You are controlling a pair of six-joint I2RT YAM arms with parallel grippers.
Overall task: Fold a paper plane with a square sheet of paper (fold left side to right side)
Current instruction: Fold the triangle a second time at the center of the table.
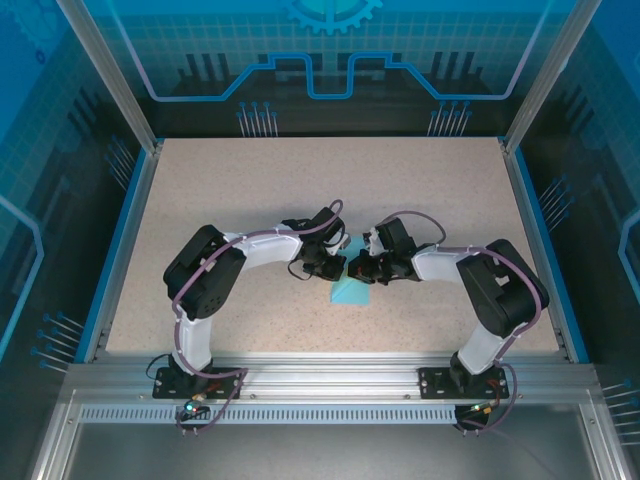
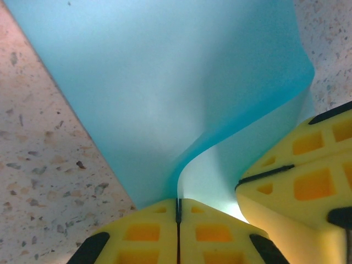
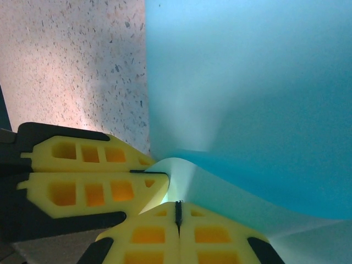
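A: Top view first. Blue panelled enclosure [image 1: 330,60], speckled beige bench [image 1: 250,190]. Where is the sheet?

B: Mid-bench, toward the near side. A small blue patch of the sheet [image 1: 350,293] shows just below the two wrists. The left end effector [image 1: 336,263] and right end effector [image 1: 358,268] meet almost tip to tip over it. I cannot read the finger gap from up here.

A: Left wrist view?

B: The left end effector [image 2: 177,202] has its yellow pads pressed together, with the sheet's [image 2: 165,82] edge pinched in the seam. From there the paper rises and bows in a soft S. The right end effector [image 2: 242,184] sits just beside it on the same edge.

A: Right wrist view?

B: The right end effector [image 3: 178,204] is also closed flat on the paper, and a curled flap runs into its seam. The left end effector's fingers are alongside, closed too. The far part of the sheet [image 3: 247,82] looks to lie on the bench [image 3: 71,60].

A: Which step?

B: My judgement is the first fold, early on. An edge is lifted and no crease is visible.

A: Next move?

B: Open the left end effector and let go of the paper, while the right one stays at the sheet. Then lay edge on edge and press the fold. The free half could slide on the bench.
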